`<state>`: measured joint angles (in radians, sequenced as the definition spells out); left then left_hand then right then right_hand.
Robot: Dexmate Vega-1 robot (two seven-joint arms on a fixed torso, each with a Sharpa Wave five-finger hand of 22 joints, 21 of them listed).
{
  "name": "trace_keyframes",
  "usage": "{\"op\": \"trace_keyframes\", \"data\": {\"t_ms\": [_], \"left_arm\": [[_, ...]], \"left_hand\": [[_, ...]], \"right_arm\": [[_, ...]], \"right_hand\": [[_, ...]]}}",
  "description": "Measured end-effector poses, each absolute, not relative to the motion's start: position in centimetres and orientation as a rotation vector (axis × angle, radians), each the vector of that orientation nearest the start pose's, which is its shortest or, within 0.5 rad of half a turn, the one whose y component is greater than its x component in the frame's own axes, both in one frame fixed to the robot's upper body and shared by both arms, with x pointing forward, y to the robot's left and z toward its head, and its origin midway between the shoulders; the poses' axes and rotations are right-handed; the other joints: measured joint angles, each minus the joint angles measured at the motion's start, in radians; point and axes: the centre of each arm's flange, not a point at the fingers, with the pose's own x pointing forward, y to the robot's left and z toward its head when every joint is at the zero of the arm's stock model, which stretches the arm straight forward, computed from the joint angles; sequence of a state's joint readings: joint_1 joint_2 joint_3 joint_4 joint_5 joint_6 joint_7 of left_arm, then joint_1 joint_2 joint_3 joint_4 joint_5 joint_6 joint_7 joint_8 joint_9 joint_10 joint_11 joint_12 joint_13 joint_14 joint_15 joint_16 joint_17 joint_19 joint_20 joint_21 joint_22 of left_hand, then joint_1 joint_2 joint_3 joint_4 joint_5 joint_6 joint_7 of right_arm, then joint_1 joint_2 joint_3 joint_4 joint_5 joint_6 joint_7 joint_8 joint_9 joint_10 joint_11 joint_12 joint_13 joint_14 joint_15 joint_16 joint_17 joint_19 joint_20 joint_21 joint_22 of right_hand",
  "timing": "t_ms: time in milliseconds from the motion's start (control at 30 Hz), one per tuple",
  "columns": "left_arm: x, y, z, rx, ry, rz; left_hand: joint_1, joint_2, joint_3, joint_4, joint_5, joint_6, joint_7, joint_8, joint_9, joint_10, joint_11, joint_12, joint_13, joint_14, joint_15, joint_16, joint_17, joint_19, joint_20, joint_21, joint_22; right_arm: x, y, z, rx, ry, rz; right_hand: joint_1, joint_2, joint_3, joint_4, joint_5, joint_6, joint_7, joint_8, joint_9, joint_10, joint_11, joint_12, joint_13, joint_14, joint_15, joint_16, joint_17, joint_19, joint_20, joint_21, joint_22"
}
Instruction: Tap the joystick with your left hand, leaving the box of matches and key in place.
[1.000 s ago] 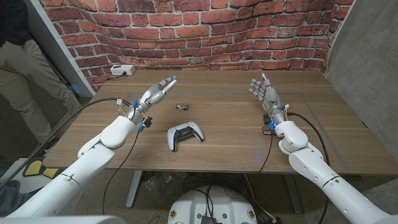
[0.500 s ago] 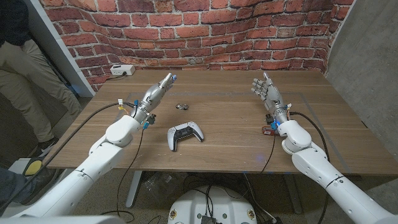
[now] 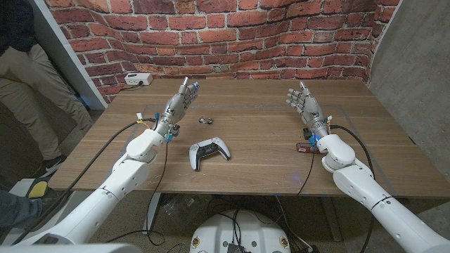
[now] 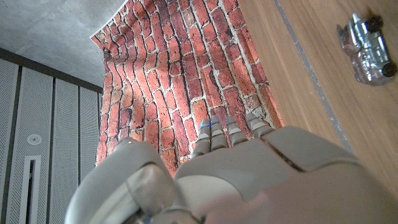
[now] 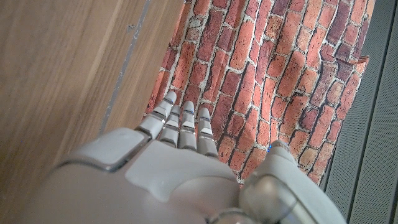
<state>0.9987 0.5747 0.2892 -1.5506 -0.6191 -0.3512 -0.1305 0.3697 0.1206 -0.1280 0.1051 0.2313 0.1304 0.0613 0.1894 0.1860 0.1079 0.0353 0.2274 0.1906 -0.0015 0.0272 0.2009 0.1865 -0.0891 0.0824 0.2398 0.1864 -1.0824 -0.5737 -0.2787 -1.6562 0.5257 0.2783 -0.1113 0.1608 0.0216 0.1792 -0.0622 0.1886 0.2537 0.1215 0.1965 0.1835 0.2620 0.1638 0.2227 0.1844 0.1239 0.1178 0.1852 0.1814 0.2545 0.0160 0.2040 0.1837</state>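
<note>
The joystick (image 3: 209,153), a white game controller with black grips, lies on the wooden table (image 3: 253,169) near its middle. A small metal key (image 3: 205,120) lies a little behind it and also shows in the left wrist view as the key (image 4: 367,55). My left hand (image 3: 179,104) hovers open above the table, left of the key and behind-left of the joystick, fingers stretched toward the brick wall. The back of my left hand (image 4: 249,174) shows holding nothing. My right hand (image 3: 304,107) stands open at the right, fingers toward the brick wall. A small red thing (image 3: 304,147), perhaps the box of matches, lies by my right wrist.
A white socket box (image 3: 138,79) sits at the table's back left corner. Cables (image 3: 112,119) trail from my left arm over the table's left edge. A person (image 3: 21,63) stands left of the table. The brick wall (image 3: 232,35) rises behind.
My left arm has swung inward toward the table's middle and the hand has tilted up a little. The right hand has barely shifted. Joystick and key lie as before.
</note>
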Motion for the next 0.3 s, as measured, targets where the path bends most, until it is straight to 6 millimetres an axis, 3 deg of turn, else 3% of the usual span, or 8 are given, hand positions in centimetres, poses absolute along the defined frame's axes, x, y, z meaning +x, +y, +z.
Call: {"op": "trace_keyframes", "data": {"t_ms": [300], "left_arm": [[59.50, 27.42, -1.75, -0.022, -0.722, -0.370]], "left_hand": [[0.000, 0.000, -0.004, -0.004, 0.000, 0.007, -0.007, 0.007, 0.000, 0.008, 0.002, 0.000, 0.000, 0.008, 0.008, 0.000, 0.000, 0.002, 0.002, 0.000, 0.000]], "right_arm": [[58.21, -27.74, -3.19, -0.024, -0.684, 0.174]], "right_hand": [[0.000, 0.000, 0.000, 0.000, 0.000, 0.000, 0.000, 0.000, 0.000, 0.005, 0.005, 0.000, 0.000, 0.000, 0.000, 0.000, 0.000, 0.000, 0.000, 0.000, 0.000]]}}
